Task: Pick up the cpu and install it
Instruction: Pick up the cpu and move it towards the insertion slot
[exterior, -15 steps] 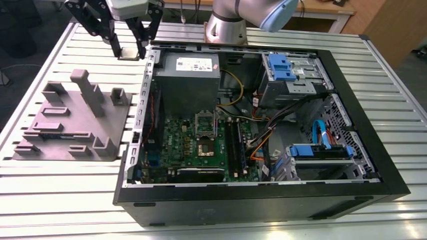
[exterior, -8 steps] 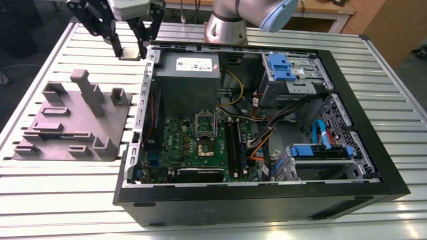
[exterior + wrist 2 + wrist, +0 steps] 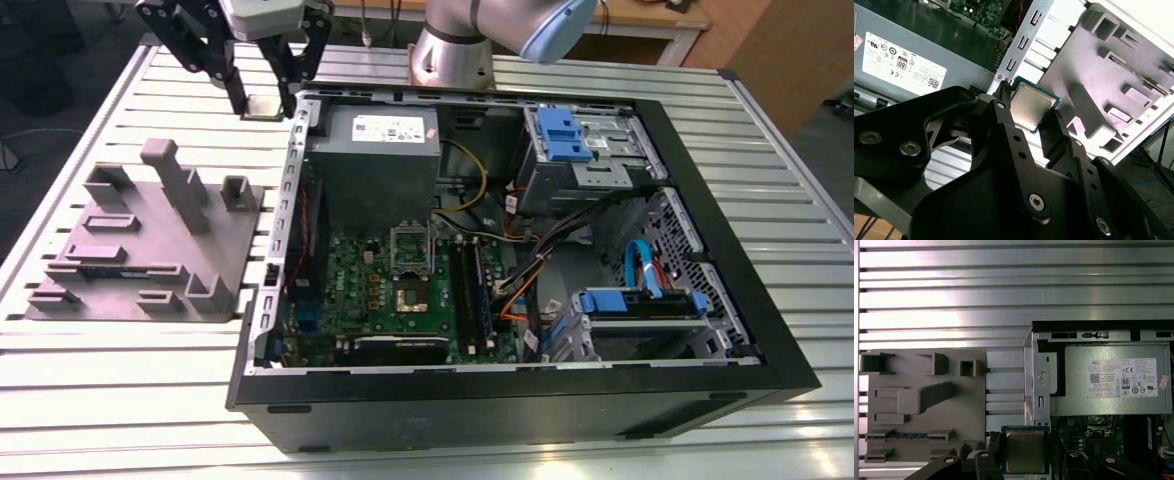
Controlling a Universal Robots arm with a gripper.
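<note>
The cpu (image 3: 1032, 104), a flat silvery square with a thin blue-green rim, is clamped between the two black fingers of my gripper (image 3: 1032, 114). In the first wrist view the cpu (image 3: 1025, 450) hangs level between the fingers, over the gap between the grey fixture and the case wall. In the exterior view my gripper (image 3: 266, 100) is raised at the case's far corner on the exterior view's left, just outside the wall, with the cpu (image 3: 266, 110) at its tips. The dark square socket (image 3: 407, 294) lies on the green motherboard (image 3: 350, 290) inside the case, apart from the gripper.
The open black computer case (image 3: 747, 300) lies on a slatted metal table (image 3: 120, 400). A grey power supply box (image 3: 376, 160) with a white label sits nearest the gripper. A grey moulded fixture (image 3: 134, 250) with upright posts stands beside the case. Blue drive brackets and cables fill the case's other side.
</note>
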